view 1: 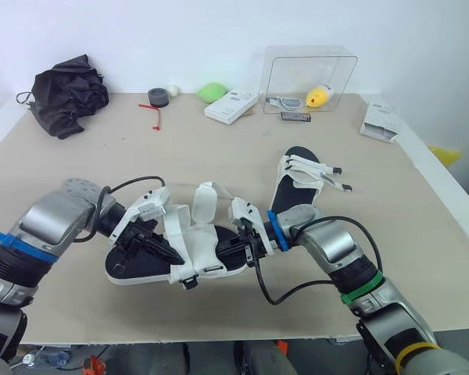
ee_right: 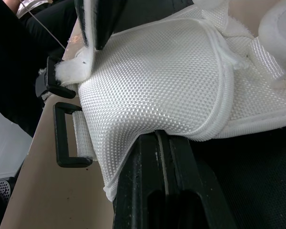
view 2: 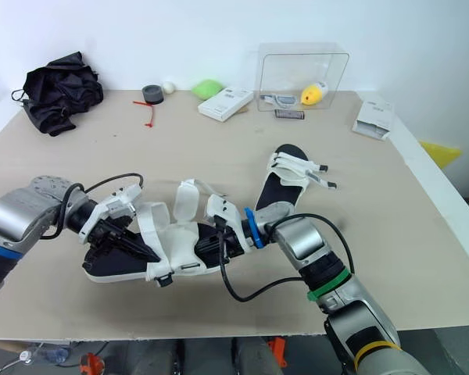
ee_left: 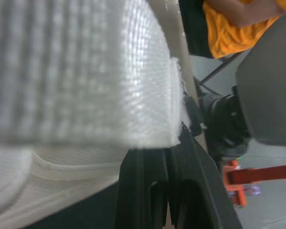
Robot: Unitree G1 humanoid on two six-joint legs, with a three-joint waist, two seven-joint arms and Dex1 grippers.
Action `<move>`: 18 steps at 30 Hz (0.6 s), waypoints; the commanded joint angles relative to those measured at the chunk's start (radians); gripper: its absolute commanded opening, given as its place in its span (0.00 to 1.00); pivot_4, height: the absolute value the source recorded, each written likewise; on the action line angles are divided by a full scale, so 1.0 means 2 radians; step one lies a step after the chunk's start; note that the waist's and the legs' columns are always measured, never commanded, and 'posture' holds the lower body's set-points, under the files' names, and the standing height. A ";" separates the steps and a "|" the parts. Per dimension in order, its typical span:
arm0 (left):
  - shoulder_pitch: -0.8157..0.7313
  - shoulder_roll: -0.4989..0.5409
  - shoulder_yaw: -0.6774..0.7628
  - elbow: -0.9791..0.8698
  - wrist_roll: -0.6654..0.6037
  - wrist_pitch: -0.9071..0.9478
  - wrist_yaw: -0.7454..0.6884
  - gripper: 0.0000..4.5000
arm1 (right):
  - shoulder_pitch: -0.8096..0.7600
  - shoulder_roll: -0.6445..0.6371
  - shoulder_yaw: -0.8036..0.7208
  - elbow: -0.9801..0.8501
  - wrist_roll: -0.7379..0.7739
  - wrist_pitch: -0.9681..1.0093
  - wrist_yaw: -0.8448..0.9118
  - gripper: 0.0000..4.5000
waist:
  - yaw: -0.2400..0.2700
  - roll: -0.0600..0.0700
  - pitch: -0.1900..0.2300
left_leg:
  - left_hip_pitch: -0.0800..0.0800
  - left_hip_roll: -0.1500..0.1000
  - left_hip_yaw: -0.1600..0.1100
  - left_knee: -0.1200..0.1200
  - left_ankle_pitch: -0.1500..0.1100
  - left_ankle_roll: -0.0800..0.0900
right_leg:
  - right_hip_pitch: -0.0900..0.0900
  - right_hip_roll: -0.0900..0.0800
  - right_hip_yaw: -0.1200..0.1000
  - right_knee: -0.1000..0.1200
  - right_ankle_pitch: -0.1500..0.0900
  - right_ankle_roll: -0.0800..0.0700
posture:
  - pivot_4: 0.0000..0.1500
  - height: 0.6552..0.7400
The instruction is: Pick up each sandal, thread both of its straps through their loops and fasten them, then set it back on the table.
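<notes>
Sandal at desk's front edge, unfastened.
Left gripper, right gripper pinched narrow; strap could slip, missing loop.

Nothing legible is showing anywhere. The white box lying near the far edge of the table is carrying dark print too small to read. The white pack sitting by the far right corner is showing markings that cannot be made out either.
</notes>
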 commanded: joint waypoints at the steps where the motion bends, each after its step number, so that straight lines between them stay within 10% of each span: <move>1: 0.020 -0.014 -0.011 -0.013 0.038 -0.035 0.030 0.01 | 0.009 -0.004 0.013 0.005 -0.006 0.010 -0.005 0.00 | 0.000 0.000 0.000 | 0.000 0.000 0.000 0.000 0.000 0.000 | 0.000 0.000 0.000 0.000 0.000 0.000 | 1.00 1.00; 18: 0.016 -0.018 0.039 -0.096 -0.046 0.042 0.012 0.01 | 0.011 -0.010 0.023 0.000 -0.012 0.007 -0.005 0.00 | 0.002 0.001 0.000 | 0.000 -0.002 0.001 0.002 0.000 0.000 | 0.001 0.000 0.003 0.000 0.001 0.002 | 1.00 1.00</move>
